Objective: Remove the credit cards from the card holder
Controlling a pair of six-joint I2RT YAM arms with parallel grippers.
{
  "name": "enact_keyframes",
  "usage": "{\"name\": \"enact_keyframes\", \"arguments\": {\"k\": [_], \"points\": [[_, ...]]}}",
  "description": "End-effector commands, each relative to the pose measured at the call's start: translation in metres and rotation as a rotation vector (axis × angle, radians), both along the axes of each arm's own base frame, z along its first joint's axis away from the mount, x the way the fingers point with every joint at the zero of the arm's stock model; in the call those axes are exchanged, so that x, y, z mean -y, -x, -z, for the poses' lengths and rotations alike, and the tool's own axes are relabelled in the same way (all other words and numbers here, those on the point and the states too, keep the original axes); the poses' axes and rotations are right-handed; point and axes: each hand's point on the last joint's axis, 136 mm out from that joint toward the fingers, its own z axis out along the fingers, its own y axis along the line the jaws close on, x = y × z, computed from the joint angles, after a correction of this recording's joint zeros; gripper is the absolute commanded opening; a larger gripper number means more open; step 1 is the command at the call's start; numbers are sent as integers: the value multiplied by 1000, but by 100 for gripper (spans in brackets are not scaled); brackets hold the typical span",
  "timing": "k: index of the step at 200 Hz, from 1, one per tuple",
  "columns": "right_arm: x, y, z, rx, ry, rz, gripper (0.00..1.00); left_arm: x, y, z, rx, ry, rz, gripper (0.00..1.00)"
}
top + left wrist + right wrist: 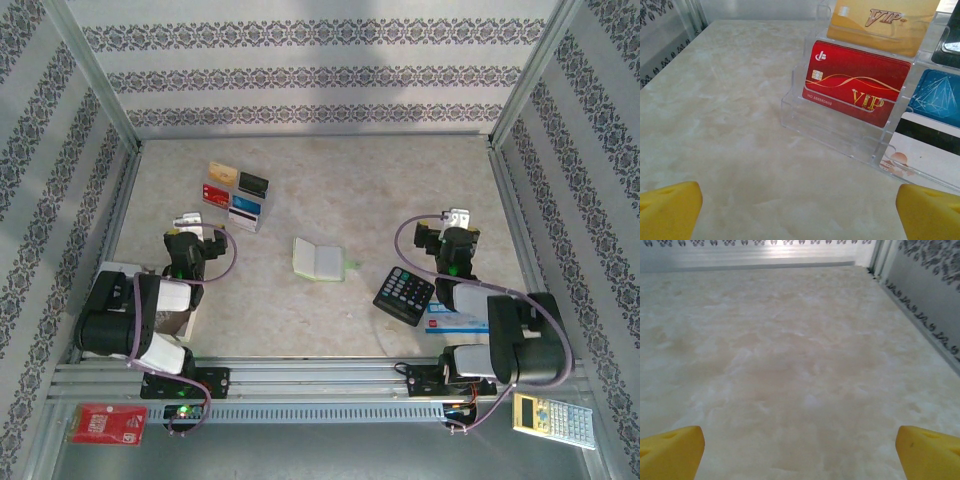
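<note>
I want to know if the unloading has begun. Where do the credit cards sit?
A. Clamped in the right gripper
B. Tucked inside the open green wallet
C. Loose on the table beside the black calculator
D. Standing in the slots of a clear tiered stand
D: the left wrist view shows the red card and the tan card seated in stepped slots of the clear stand.

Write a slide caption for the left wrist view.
Open left gripper faces a clear tiered card holder holding a red VIP card, a tan card behind it and a blue card and a white card beside.
</note>
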Motion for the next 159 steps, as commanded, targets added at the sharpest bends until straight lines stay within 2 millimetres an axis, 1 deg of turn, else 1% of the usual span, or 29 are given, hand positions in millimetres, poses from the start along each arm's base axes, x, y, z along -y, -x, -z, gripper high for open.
{"name": "enact_keyframes", "arguments": {"k": [1, 13, 24, 37, 69, 99, 112, 122, 126, 159], "points": [[-12, -25, -20, 99, -27, -81, 98, -1, -13, -17, 78, 1, 17, 100], [-13, -27, -12, 91, -36, -86, 98, -3, -14, -11, 62, 1, 6, 100], [-14, -28, -12, 108, -38, -99, 98, -3, -18, -11, 72, -7, 8, 100], [-14, -28, -11, 101, -38, -97, 98, -3, -17, -7, 36, 1, 3, 100], [-14, -28, -11, 95, -35, -101, 98, -2, -18, -10, 56, -7, 12, 100], [-15, -28, -11, 96, -36, -103, 98, 7, -18, -9, 59, -8, 70, 100], [-15, -28, -11, 95, -34, -103, 98, 7, -19, -9, 56, -7, 68, 100], [-15, -28, -11, 95, -34, -103, 98, 6, -23, -9, 35, -9, 63, 100], [-15, -28, -11, 94, -34, -105, 98, 8, -22, -6, 19, -2, 67, 100], [-16, -29, -10, 91, -34, -111, 98, 7, -23, -7, 29, -9, 68, 100]]}}
